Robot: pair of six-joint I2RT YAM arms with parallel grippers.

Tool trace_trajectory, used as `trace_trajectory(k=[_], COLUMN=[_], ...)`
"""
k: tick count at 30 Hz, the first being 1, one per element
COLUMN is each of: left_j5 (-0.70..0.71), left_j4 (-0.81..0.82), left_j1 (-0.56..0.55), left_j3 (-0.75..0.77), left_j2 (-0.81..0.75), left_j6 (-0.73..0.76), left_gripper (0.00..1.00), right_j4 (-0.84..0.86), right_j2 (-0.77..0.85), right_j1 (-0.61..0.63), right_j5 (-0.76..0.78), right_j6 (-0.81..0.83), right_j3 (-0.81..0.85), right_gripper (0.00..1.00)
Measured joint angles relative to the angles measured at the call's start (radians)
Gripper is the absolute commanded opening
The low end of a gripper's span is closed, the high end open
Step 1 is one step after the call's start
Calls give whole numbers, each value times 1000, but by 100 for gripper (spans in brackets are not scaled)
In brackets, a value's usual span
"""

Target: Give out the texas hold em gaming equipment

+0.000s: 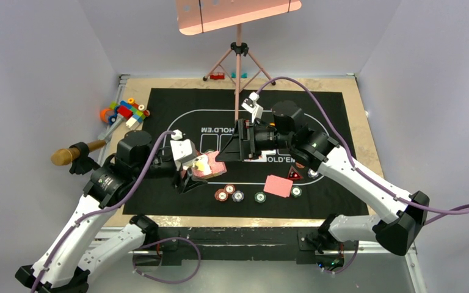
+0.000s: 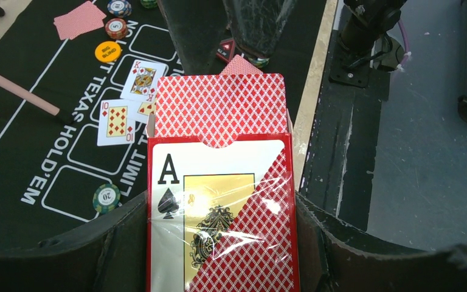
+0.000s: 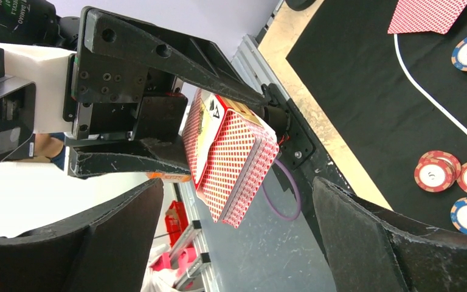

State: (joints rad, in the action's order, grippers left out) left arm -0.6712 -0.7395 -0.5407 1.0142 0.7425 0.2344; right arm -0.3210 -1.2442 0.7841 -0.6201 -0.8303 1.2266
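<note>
Left claw [image 2: 219, 231]: closed on the card box [image 2: 231, 176], one finger pressed to each long side. It holds the box in the air over the near-left part of the table [image 1: 361, 131].
Card box: red, wrapped in clear film, with an ace of spades printed on its face. A stack of red-backed playing cards [image 2: 219, 109] sticks out of its open end.
Right claw [image 3: 237, 185]: jaws spread wide, one on either side of the protruding cards. A gap shows on both sides, so it grips nothing.
Mat [image 1: 171, 110]: black, printed with a white oval and HOLD'EM lettering, and covering most of the table.
Face-up cards: a ten of diamonds [image 2: 115, 121] and a king [image 2: 141, 79] lie close together in the mat's printed boxes. A third card is partly hidden behind the box.
Face-down card [image 1: 278, 185]: toward the near edge, right of centre.
Poker chips [image 1: 229, 193]: red, blue and green, in a loose row along the near edge of the mat.
Triangle [image 1: 294, 174]: dark with red marking, just beyond the face-down card, beside the right arm.
Orange button [image 2: 107, 52]: marked BIG BLIND, on the mat near the king.
Toy blocks [image 1: 128, 113]: a cluster at the far-left corner, off the mat.
Wood-handled tool [image 1: 76, 152]: at the left edge.
Tripod [image 1: 238, 61]: at the middle of the far edge, carrying a pink panel.
Walls [image 1: 49, 61]: pale grey, on three sides.
</note>
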Motion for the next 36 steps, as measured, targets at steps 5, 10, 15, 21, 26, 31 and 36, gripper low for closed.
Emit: trace_trajectory(k=[5, 10, 15, 21, 26, 31, 36], left_j5=[11, 16, 17, 16, 12, 8, 5], left_j4=[37, 47, 59, 65, 64, 64, 64], left_j1=[2, 2, 2, 2, 2, 2, 2], left_j3=[-18, -26, -26, -26, -26, -26, -26], left_j2=[2, 6, 6, 5, 5, 0, -3], left_j6=[-8, -15, -16, -17, -17, -17, -17], left_gripper=[0, 0, 0, 0, 0, 0, 0], right_j4=[1, 0, 1, 1, 7, 34, 46], right_j2=[0, 0, -7, -74, -98, -97, -97], right_j1=[3, 7, 19, 24, 24, 24, 24], right_j5=[0, 0, 1, 9, 19, 18, 18], right_j6=[-7, -13, -19, -29, -43, -56, -70], right_j3=[0, 0, 0, 0, 0, 0, -1], right_gripper=[98, 98, 98, 98, 86, 74, 69])
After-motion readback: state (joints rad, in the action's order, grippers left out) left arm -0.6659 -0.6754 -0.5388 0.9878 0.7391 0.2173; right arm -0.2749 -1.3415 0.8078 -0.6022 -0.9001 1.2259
